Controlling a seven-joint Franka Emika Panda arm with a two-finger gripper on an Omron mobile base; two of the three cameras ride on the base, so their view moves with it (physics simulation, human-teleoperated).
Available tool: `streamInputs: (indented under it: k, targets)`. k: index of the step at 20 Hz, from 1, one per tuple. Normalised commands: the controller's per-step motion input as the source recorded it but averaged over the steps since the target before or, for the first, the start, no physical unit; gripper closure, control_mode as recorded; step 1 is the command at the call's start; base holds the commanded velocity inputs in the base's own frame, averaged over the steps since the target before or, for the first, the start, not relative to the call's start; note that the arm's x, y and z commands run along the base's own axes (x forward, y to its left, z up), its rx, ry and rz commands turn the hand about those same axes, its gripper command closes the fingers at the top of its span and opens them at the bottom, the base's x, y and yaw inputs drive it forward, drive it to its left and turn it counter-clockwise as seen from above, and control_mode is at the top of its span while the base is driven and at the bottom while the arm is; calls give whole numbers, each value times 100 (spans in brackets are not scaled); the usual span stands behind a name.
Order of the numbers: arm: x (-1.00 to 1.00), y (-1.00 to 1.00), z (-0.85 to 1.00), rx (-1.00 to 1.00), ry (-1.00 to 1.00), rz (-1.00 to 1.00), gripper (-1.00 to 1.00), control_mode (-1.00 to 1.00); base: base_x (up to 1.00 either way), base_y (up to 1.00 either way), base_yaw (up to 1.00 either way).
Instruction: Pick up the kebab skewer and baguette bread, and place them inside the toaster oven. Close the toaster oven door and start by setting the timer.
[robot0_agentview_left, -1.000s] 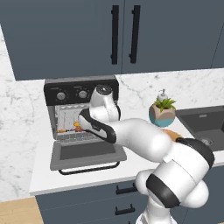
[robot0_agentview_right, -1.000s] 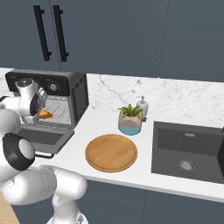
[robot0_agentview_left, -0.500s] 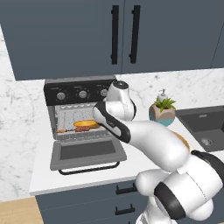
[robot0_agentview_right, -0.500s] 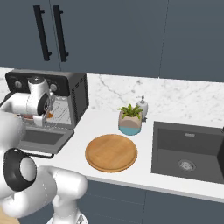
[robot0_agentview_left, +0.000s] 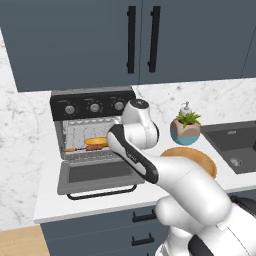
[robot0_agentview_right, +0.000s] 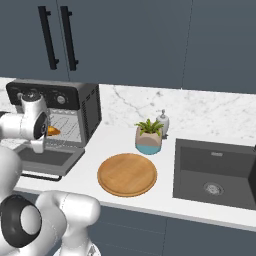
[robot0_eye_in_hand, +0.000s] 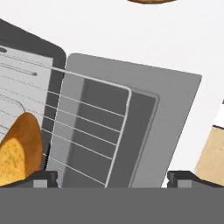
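In the hand view the gripper (robot0_eye_in_hand: 113, 177) looks down with its two dark finger tips (robot0_eye_in_hand: 43, 177) set far apart at the bottom edge, jaws wide open and nothing between them. Just beyond them lies the toaster oven door (robot0_eye_in_hand: 144, 131), dropped flat and open, a grey frame around a darker glass pane. A wire rack (robot0_eye_in_hand: 94, 131) juts out over the door from the oven mouth. At the left edge of that view, on the rack, sits the tapered end of the baguette bread (robot0_eye_in_hand: 19, 151), golden-orange, close beside the left fingertip but not touching it.

From the left base view the white arm (robot0_agentview_left: 165, 175) bends from the lower right towards the toaster oven (robot0_agentview_left: 92, 125), its wrist just in front of the right side of the oven opening. The door (robot0_agentview_left: 97, 175) lies lowered onto the white counter (robot0_agentview_left: 50, 200) with its black bar handle nearest the counter edge. Inside the oven, the baguette bread (robot0_agentview_left: 97, 142) lies on the rack, and the kebab skewer (robot0_agentview_left: 82, 148) lies just in front of it, its stick end pointing left. Three silver knobs (robot0_agentview_left: 92, 106) sit in a row on the black panel above.

Further right on the counter rests a round wooden plate (robot0_agentview_right: 127, 174), then a potted plant (robot0_agentview_right: 149, 137) with a soap dispenser (robot0_agentview_right: 161, 122) behind it, and a dark sink (robot0_agentview_right: 215, 172). Dark blue cabinets (robot0_agentview_right: 125, 40) hang above
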Motion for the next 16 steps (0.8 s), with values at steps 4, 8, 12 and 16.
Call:
streamInputs:
  k: [4,8,12,16]
  targets:
    - [-21,55,17,-12,3,32,-100,-100,0,0,0]
    - [-24,50,22,-12,0,31,-100,-100,0,0,0]
    - [-27,55,12,-18,-5,23,-100,-100,0,0,0]
    - [-37,24,14,-17,-12,18,-100,-100,0,0,0]
